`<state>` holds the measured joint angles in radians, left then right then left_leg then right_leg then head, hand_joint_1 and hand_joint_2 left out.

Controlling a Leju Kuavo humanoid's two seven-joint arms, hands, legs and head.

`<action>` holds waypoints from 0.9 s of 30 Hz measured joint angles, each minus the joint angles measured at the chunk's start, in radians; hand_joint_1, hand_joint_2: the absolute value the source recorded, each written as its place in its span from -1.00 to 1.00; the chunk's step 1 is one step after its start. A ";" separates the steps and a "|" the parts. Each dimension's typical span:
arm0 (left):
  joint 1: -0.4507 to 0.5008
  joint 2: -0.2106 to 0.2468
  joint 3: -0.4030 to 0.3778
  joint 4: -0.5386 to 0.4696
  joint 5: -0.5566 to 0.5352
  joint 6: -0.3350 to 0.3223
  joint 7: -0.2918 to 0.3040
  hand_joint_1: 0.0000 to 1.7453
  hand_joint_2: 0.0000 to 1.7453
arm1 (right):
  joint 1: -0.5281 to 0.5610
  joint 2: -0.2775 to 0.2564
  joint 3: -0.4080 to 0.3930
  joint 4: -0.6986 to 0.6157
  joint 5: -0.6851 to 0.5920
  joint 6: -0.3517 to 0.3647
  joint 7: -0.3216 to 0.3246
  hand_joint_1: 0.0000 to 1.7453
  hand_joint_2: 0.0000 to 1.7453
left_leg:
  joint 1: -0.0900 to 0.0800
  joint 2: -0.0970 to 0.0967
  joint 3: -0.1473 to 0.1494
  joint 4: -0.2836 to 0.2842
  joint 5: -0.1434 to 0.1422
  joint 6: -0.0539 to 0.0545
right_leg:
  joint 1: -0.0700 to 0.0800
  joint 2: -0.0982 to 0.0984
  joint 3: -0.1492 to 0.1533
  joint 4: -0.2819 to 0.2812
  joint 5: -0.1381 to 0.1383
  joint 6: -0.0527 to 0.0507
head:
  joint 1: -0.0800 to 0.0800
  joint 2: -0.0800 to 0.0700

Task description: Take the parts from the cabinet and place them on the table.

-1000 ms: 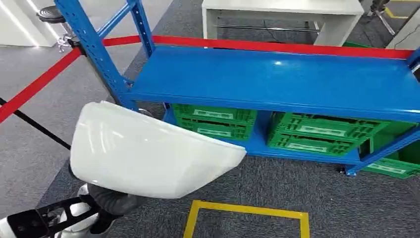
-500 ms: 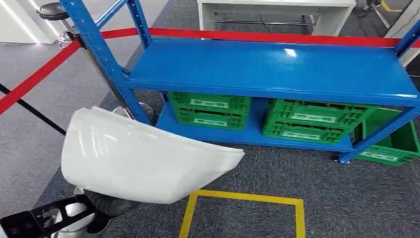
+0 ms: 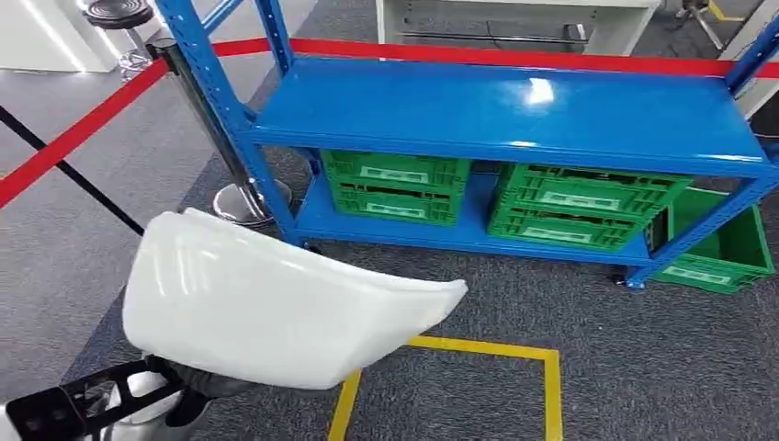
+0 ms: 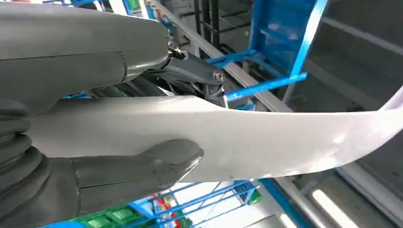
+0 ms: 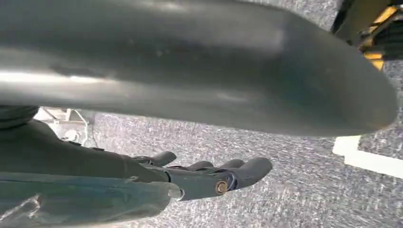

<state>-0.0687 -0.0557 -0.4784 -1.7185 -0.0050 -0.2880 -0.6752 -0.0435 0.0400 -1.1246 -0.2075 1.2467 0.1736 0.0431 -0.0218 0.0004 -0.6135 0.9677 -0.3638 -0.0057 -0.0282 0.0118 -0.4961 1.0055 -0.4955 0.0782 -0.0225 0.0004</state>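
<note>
The blue rack (image 3: 514,119) is seen well ahead of the hands. The curved white part (image 3: 276,299) is clamped by the left hand (image 4: 109,175), thumb pressed against its face, its long axis reaching away past the fingertips. The right hand (image 5: 209,175) hangs beneath, fingers loosely extended, nothing held.

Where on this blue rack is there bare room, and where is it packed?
The top blue metal shelf is bare from post to post. The lower shelf is crowded: two stacks of green plastic crates fill it, leaving slim strips at the left end and between them.
</note>
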 joint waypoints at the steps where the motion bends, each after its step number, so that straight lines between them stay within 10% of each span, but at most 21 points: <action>1: -0.004 0.000 -0.005 0.000 0.000 0.003 0.000 1.00 1.00 | -0.001 0.000 0.000 0.000 0.001 0.001 -0.001 -1.00 -1.00 | 0.000 0.000 -0.003 0.004 0.002 -0.002 | 0.001 -0.001 -0.004 0.000 -0.001 -0.007 | -0.003 0.000; 4: -0.009 0.001 -0.016 0.000 0.000 0.004 0.000 1.00 1.00 | 0.001 0.000 0.000 0.000 0.004 0.003 -0.005 -1.00 -1.00 | 0.005 0.000 -0.017 0.016 -0.006 -0.014 | 0.003 -0.003 -0.022 0.011 0.013 -0.042 | -0.005 0.000; 7: -0.023 0.001 -0.027 0.001 -0.001 0.004 0.000 1.00 1.00 | -0.001 -0.001 0.000 0.000 0.005 0.003 -0.017 -1.00 -1.00 | 0.006 -0.001 -0.093 0.212 -0.155 -0.020 | 0.008 -0.005 -0.053 0.010 0.036 -0.063 | -0.013 0.000; 9: -0.023 0.002 -0.031 0.002 -0.001 0.004 0.000 1.00 1.00 | 0.000 -0.002 0.000 0.000 0.005 0.003 -0.019 -1.00 -1.00 | 0.006 -0.001 -0.132 0.337 -0.198 -0.015 | 0.015 -0.005 -0.071 0.011 0.048 -0.067 | -0.012 0.000; 11: -0.026 0.002 -0.037 0.002 -0.001 0.004 0.000 1.00 1.00 | 0.001 -0.002 0.000 0.000 0.004 0.006 -0.031 -1.00 -1.00 | 0.004 -0.001 -0.080 0.281 -0.154 -0.002 | 0.020 -0.004 -0.084 0.011 0.059 -0.068 | -0.012 0.000; 13: -0.035 0.001 -0.043 0.002 -0.002 0.000 0.000 1.00 1.00 | 0.000 -0.002 -0.001 0.000 -0.006 0.010 -0.043 -1.00 -1.00 | -0.003 -0.001 0.034 0.109 -0.092 0.012 | 0.021 -0.003 -0.087 0.011 0.065 -0.064 | -0.012 0.000; 15: -0.051 0.001 -0.052 0.002 -0.006 -0.005 0.000 1.00 1.00 | -0.004 0.000 -0.008 0.000 -0.016 0.010 -0.047 -1.00 -1.00 | -0.003 -0.026 0.095 0.014 -0.094 0.020 | 0.022 0.006 -0.096 0.013 0.072 -0.053 | -0.010 0.000; 19: -0.063 0.002 -0.066 0.007 -0.008 -0.010 0.001 1.00 1.00 | -0.008 0.000 -0.028 0.000 -0.047 0.001 -0.061 -1.00 -1.00 | 0.002 -0.008 0.089 -0.008 -0.081 0.022 | 0.018 0.012 -0.111 0.018 0.081 -0.031 | -0.012 0.000; 24: -0.070 0.002 -0.073 0.016 -0.005 -0.002 0.011 1.00 1.00 | -0.008 0.002 -0.068 0.001 -0.095 -0.021 -0.061 -1.00 -1.00 | 0.000 0.024 0.072 -0.006 -0.069 0.032 | 0.019 0.000 -0.239 0.323 -0.077 -0.012 | -0.005 0.000; 27: -0.070 0.000 -0.078 0.024 0.017 0.000 0.014 1.00 1.00 | -0.006 0.002 -0.089 0.000 -0.110 -0.037 -0.054 -1.00 -1.00 | 0.002 0.044 0.068 -0.004 -0.065 0.028 | 0.016 -0.013 -0.151 0.185 0.001 -0.006 | -0.005 0.000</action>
<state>-0.1384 -0.0561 -0.5566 -1.6945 0.0118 -0.2876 -0.6615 -0.0496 0.0420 -1.2138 -0.2075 1.1369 0.1366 -0.0111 -0.0201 0.0440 -0.5459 0.9642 -0.4290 0.0222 -0.0127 -0.0009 -0.6472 1.1907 -0.4943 0.0718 -0.0278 0.0000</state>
